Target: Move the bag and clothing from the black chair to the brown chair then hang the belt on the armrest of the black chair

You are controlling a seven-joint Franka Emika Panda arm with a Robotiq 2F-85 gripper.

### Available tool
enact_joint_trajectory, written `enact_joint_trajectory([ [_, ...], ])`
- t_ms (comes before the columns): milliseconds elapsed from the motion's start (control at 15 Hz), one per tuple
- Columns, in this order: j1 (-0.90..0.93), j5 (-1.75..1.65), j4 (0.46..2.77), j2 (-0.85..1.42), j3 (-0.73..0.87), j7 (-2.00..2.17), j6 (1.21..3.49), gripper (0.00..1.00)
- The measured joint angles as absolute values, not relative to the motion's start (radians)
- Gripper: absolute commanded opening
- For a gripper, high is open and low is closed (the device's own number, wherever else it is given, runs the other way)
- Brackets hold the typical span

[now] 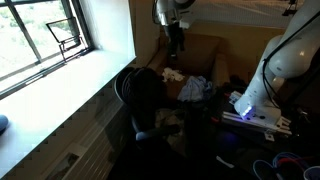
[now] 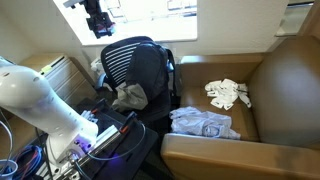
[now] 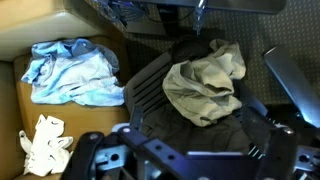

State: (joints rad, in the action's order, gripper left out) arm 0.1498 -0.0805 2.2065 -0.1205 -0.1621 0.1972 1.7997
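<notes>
The black chair (image 2: 140, 62) stands beside the brown chair (image 2: 275, 85). A tan crumpled garment (image 3: 205, 78) lies on the black chair's seat over a dark cloth (image 3: 205, 128); it also shows in an exterior view (image 2: 128, 97). On the brown chair's seat lie a light blue garment (image 3: 75, 72) and a white crumpled bag-like item (image 3: 45, 145), both seen in an exterior view too (image 2: 205, 123) (image 2: 228, 93). My gripper (image 3: 190, 152) hangs high above the black chair (image 1: 175, 38), open, with nothing between its fingers. I cannot make out the belt.
A window and a wide sill (image 1: 70, 75) run along one side. The robot's white base (image 2: 40, 105) and a lit box with cables (image 2: 95, 140) stand close beside the black chair. Blue cables (image 3: 125, 12) lie by the robot's base.
</notes>
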Motion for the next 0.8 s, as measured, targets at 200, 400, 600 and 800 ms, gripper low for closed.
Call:
enact_joint_trajectory([
  [200, 0.143, -0.144, 2.171, 0.008, -0.15, 0.335, 1.892, 1.0],
  [400, 0.135, -0.126, 2.125, 0.098, -0.125, 0.347, 1.89, 1.0],
  [600, 0.135, -0.125, 2.11, 0.111, -0.123, 0.348, 1.888, 1.0],
  [800, 0.137, -0.132, 2.108, 0.127, -0.123, 0.356, 1.902, 1.0],
])
